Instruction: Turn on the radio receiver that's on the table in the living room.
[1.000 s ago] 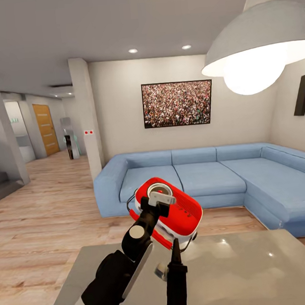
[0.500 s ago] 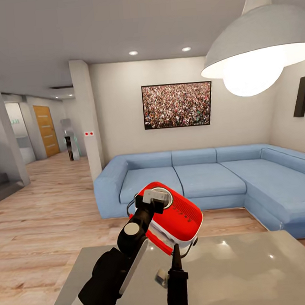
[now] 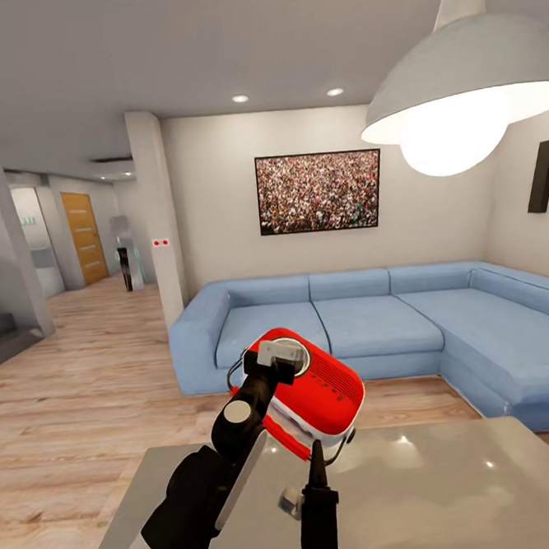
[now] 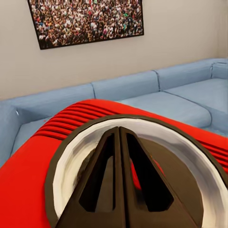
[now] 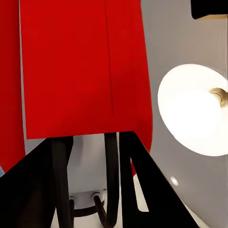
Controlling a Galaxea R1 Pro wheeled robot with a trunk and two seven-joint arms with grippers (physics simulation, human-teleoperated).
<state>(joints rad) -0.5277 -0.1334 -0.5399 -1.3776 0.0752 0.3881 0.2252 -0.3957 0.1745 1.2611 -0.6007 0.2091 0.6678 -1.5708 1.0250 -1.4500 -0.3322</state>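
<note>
The radio receiver [image 3: 317,391] is off the table [image 3: 457,491], held tilted in the air above the table's far edge, in front of the blue corner sofa [image 3: 377,316] of the living room. Its round white-ringed dial, at the upper left of its front, faces back toward me, and its thin metal handle hangs below it.

The left tool [image 3: 279,358] is pressed against that dial from the near left. In the left wrist view its two dark fingers [image 4: 107,180] lie together with no gap, their tips on the disc inside the white ring of the radio receiver [image 4: 38,166], so this tool is closed to a point and grips nothing.

The right tool [image 3: 317,454] stands upright just under the radio receiver's near lower edge. In the right wrist view its dark fingers [image 5: 142,190] spread to either side of the red body [image 5: 80,66], with the handle's wires between them; I cannot tell whether they clamp it.

A big grey dome lamp [image 3: 458,95] hangs lit at upper right, and a crowd picture [image 3: 319,192] hangs on the far white wall above the sofa.
</note>
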